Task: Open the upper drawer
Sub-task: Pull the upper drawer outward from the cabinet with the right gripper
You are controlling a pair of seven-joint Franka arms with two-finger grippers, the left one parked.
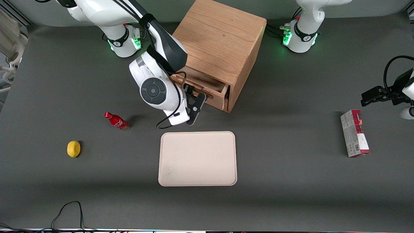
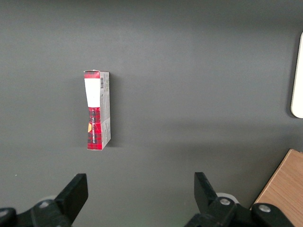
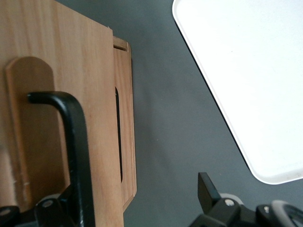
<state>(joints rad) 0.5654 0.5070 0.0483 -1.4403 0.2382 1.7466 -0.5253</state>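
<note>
Gripping: end effector [image 1: 194,106] spread wide, just in front of the upper drawer [image 1: 207,86], one finger [image 3: 208,189] apart from the wood.
Upper drawer: slid partly out of the wooden cabinet [image 1: 220,42], near the surface's edge farthest from the front camera.
Handle: black wire [image 3: 75,142] on the drawer front.
Tray: cream tray [image 1: 197,158], nearer the front camera than the cabinet.
Working arm's end: red bottle [image 1: 116,121], lemon [image 1: 73,149].
Parked arm's end: red box [image 1: 354,137].

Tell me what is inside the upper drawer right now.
The upper drawer is pulled partly out, and the strip of its inside that shows holds nothing. The rest is hidden under the cabinet top and the arm. The gripper is at its handle.
</note>
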